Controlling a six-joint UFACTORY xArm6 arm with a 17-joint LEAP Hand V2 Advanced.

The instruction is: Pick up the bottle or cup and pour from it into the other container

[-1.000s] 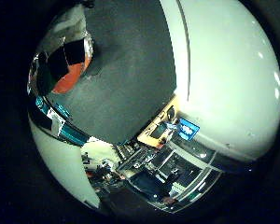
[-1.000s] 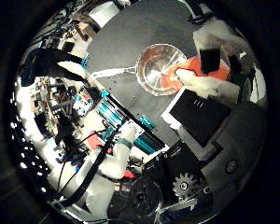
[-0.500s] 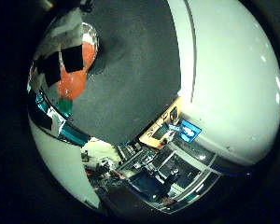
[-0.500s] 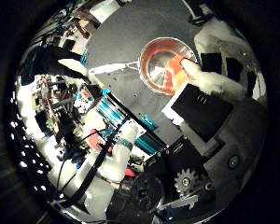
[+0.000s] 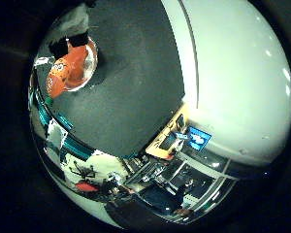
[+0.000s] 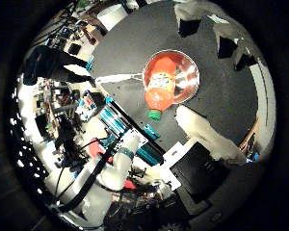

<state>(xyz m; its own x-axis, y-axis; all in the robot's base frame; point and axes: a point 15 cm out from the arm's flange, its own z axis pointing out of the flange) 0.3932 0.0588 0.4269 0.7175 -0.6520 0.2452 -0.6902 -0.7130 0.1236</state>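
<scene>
1 dark table: you are viewing it from above. 1 metal pan: sitting on it. 1 orange bottle: lying across the pan's rim. 1 hand: fingers hanging released, grasping nothing.

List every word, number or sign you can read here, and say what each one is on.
None can be read.
Orange bottle, lying in the metal pan: its label print is too blurred to read.
Blue screen in the room: too small to read.

Orange bottle over metal bowl
</scene>
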